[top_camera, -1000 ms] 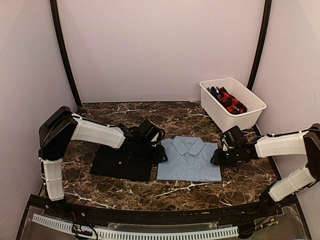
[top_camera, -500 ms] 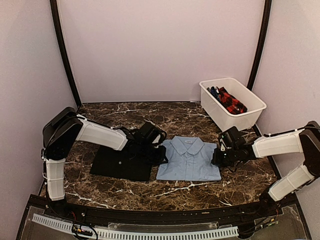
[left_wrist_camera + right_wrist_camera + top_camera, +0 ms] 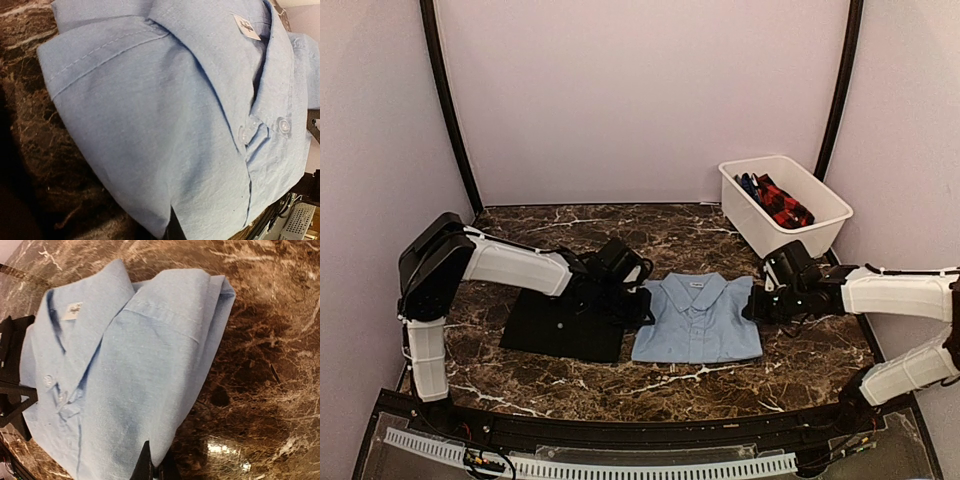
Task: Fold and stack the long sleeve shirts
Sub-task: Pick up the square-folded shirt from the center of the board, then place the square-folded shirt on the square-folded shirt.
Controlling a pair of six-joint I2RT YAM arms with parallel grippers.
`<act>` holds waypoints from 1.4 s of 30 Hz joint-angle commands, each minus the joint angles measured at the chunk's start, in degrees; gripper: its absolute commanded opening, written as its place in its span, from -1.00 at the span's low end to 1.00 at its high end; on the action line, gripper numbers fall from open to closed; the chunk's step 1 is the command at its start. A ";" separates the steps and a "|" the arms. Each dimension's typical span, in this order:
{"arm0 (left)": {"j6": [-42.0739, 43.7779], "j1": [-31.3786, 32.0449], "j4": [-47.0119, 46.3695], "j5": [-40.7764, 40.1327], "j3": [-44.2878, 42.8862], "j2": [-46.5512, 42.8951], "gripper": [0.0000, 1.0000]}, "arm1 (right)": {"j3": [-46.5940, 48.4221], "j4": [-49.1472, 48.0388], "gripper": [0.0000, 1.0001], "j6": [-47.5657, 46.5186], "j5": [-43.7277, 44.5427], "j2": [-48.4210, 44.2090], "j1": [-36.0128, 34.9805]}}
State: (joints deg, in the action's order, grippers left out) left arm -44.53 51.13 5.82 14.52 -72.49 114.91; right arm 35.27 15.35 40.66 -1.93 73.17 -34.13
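Your left pincer (image 3: 642, 305) and right pincer (image 3: 752, 309) clamped on light-blue shirt (image 3: 697, 322) side edges, collar button (image 3: 284, 125) clear from wrists only, white bin (image 3: 800, 238) top view only.

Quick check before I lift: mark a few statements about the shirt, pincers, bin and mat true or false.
1. The light-blue shirt lies folded, collar at its far end. True.
2. Both pincers hang open above it. False: the left pincer and right pincer are shut on its left and right edges.
3. The white bin is empty. False: a red-black checked shirt lies in it.
4. The black mat lies left of the light-blue shirt. True.
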 commanded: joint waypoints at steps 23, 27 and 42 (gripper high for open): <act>9.86 -15.41 15.97 -1.91 12.99 -34.16 -1.00 | 22.68 -11.79 -1.00 11.61 -1.57 12.87 -17.13; 12.06 -20.96 18.14 -1.61 15.90 -38.18 -1.00 | 28.95 -14.89 -1.00 12.99 -2.10 20.72 -19.73; 16.62 -36.27 18.45 -0.57 22.80 -41.74 -1.00 | 40.86 -21.37 -1.00 18.36 -6.78 39.71 -24.33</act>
State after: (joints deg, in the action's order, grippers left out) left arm -29.54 16.16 25.69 14.00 -51.40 74.70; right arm 74.46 -2.79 57.32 -6.28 111.15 -57.47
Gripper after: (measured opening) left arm 0.032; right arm 0.009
